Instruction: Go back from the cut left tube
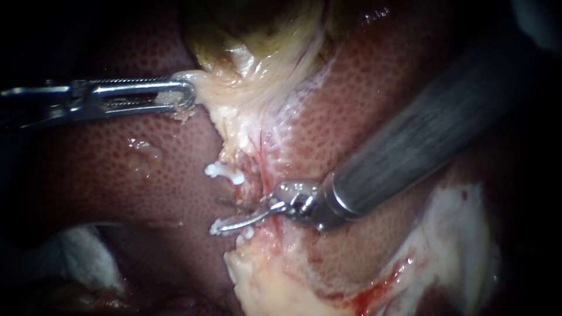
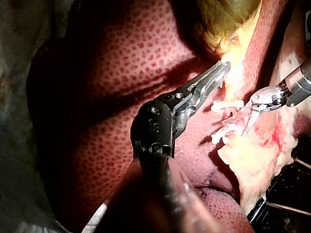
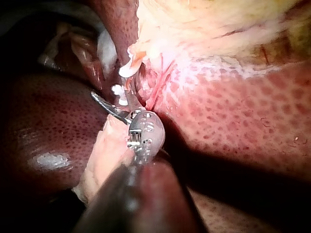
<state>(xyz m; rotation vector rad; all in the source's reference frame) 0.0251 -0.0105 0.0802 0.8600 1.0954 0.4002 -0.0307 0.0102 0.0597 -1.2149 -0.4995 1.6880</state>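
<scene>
Clipped tube (image 1: pixel 250 186): centre of endoscope view, in the pale strip below the gallbladder (image 1: pixel 252 41). Long axis roughly 12 to 6 o'clock. Upper clip (image 1: pixel 225 171) and lower clip (image 1: pixel 218 227), both white, lie across it and stick out toward 9 o'clock. Cannot tell from here whether the stretch between them is fully parted.

Right instrument (image 1: pixel 243 213): thick shaft comes in from 2 o'clock, wrist bent, curved blades pointing to 9 o'clock. Pincer open, with a clear gap between the blades. Blades sit in the space between the two clips, the bright lower one reaching to just beside the lower clip. Left wrist view shows the same spread.

Left instrument (image 1: pixel 175 93): enters at 9 o'clock, lies level over the liver (image 1: pixel 117 152). Long slotted pincer closed on the gallbladder's pale lower edge, well apart from the tube.
</scene>
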